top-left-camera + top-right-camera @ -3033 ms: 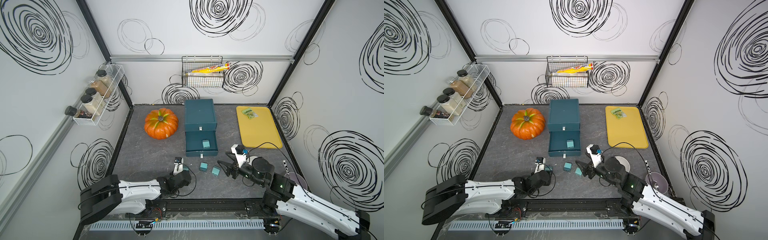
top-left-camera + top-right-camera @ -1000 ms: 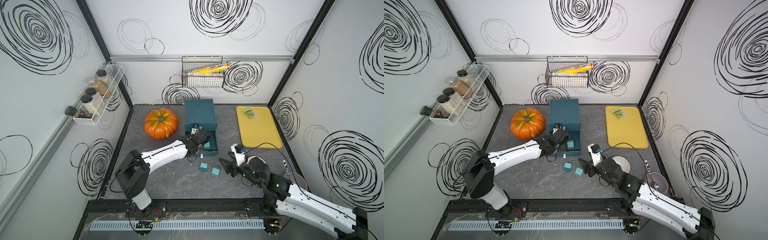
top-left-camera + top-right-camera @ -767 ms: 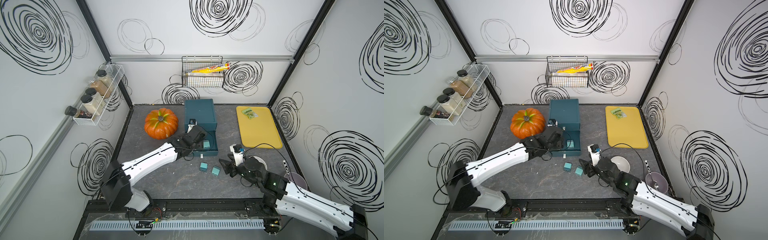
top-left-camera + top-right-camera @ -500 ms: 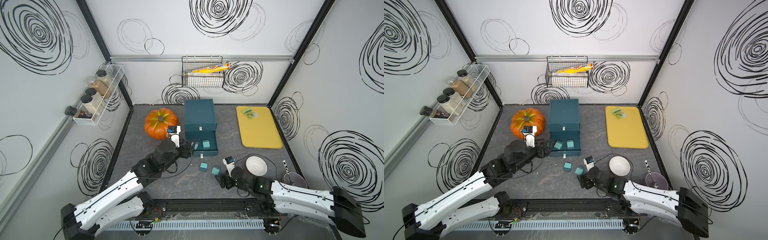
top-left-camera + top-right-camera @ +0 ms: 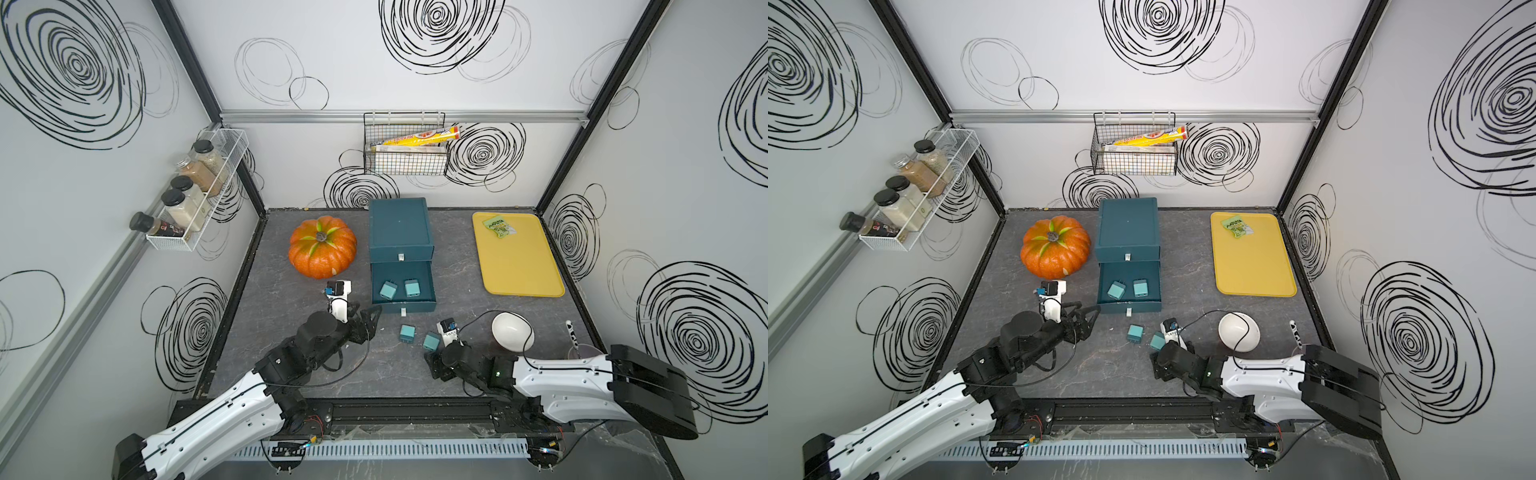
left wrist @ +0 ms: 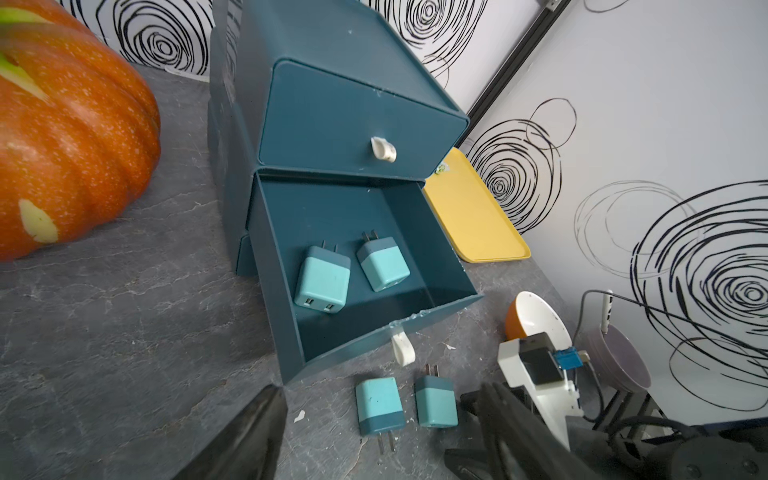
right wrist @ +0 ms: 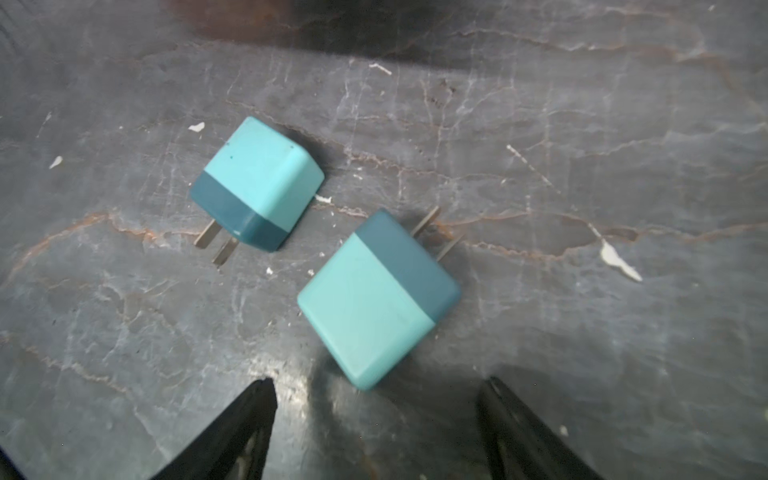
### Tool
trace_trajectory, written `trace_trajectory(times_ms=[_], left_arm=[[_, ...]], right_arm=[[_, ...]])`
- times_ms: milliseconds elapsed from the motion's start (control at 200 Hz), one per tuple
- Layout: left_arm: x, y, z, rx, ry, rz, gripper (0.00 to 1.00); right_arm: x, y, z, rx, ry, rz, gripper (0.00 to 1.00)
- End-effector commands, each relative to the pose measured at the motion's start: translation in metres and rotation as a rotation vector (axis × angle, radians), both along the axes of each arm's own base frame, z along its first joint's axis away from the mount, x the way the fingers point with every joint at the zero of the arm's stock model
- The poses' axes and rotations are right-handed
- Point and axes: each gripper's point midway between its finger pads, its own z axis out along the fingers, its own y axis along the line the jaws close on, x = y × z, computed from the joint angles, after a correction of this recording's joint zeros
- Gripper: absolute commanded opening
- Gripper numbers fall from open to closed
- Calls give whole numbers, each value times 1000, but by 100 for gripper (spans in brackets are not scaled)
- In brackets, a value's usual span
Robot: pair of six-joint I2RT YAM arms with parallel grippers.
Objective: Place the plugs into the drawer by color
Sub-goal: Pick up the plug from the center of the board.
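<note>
While left fingers (image 6: 245,440), right fingers (image 7: 237,436) stand apart, one plug (image 7: 257,183) points prongs opposite other plug (image 7: 374,299).

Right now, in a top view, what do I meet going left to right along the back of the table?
Along the back: pumpkin → chest of drawers → yellow tray.

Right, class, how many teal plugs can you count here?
4. Two plugs lie in the open drawer, two plugs on the table before it. The shut drawer above may hide more.
</note>
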Motion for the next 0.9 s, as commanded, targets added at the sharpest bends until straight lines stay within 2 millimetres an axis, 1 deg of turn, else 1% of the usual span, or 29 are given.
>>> trace_trajectory(times_ms=[0,65,135,220,295,405,496,636,706,761,816,856,896], left_arm=[[4,7,12,6,-64,29,80],[6,13,8,16,-49,66,80],[5,13,7,17,-51,61,80],[5,10,3,21,-43,50,80],[6,8,-1,32,-31,40,80],[5,3,-4,34,-21,21,80],[5,3,-4,35,-21,18,80],[4,4,0,25,-32,19,80],[2,4,3,6,-44,10,80],[1,4,5,3,-51,7,80],[1,4,6,1,-53,5,80],[1,3,5,2,-50,1,80],[1,3,4,5,-46,0,80]], right_arm=[[10,10,4,-19,-30,-37,81],[12,15,1,-31,-37,-30,81],[14,24,-1,-21,-37,-20,81],[17,21,-10,-70,-27,-50,80],[19,15,-14,-100,-36,-76,76],[22,9,-16,-130,-50,-96,68],[22,4,-19,-154,-49,-107,60],[16,-4,-19,-157,-22,-103,40],[8,-5,-14,-115,2,-75,32],[2,-3,-3,-68,19,-44,26],[-4,1,14,-15,28,-10,19],[-9,6,25,27,38,29,18],[-14,12,43,72,43,68,18]])
